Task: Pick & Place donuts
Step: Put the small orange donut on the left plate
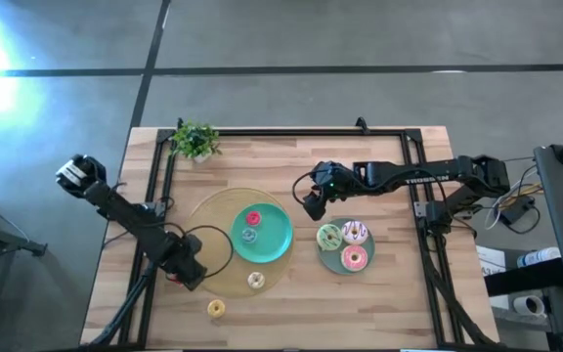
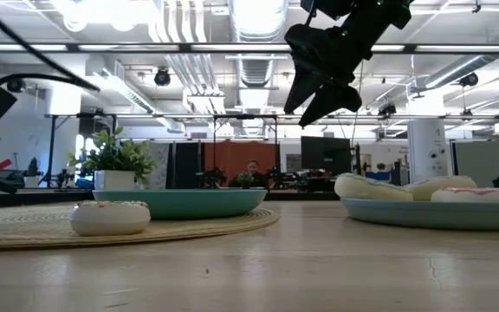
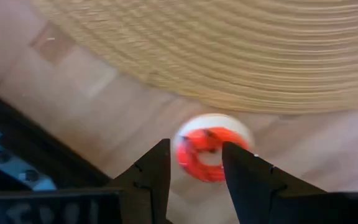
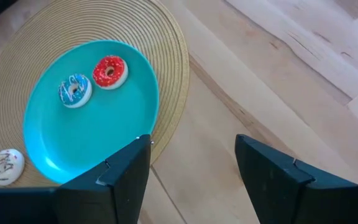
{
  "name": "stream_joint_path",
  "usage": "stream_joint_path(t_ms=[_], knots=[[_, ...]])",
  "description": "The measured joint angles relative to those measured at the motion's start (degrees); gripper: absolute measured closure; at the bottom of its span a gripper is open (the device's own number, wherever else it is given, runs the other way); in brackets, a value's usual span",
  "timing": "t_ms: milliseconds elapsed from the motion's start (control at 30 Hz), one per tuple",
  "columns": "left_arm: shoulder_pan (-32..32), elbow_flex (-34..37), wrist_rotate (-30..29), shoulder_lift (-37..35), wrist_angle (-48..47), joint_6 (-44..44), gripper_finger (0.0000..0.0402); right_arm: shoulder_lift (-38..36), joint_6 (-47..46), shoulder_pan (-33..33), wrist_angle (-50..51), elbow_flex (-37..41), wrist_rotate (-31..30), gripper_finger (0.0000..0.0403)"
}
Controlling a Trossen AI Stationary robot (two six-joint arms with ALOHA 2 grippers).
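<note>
Lower centre of the high view: you are partway through sorting donuts.
Two tiny donuts [image 1: 251, 226] are lying on the teal plate [image 1: 280, 244], three larger donuts [image 1: 344, 244] on the grey-green plate [image 1: 327, 259]; two more are waiting off-plate. Your left gripper [image 3: 194, 168], fingers parted, is above a red-iced donut [image 3: 211, 152]; your right gripper [image 4: 191, 168] is hovering wide, holding nothing.
</note>
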State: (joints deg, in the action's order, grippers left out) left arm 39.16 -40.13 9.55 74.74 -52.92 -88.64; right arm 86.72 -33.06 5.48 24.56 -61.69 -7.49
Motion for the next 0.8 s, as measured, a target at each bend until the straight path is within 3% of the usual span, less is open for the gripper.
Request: stream_joint_path(t_ms=[200, 800], knots=[[0.97, 2.42, 0.18, 0.00, 0.30, -4.03, 0.0282, 0.00, 0.00, 0.00, -0.04, 0.00, -0.02, 0.0177], [1.68, 1.06, 1.34, -0.09, 5.19, 0.28, 0.0282, 2.47, 0.01, 0.02, -0.38, 0.00, 0.08, 0.0177]])
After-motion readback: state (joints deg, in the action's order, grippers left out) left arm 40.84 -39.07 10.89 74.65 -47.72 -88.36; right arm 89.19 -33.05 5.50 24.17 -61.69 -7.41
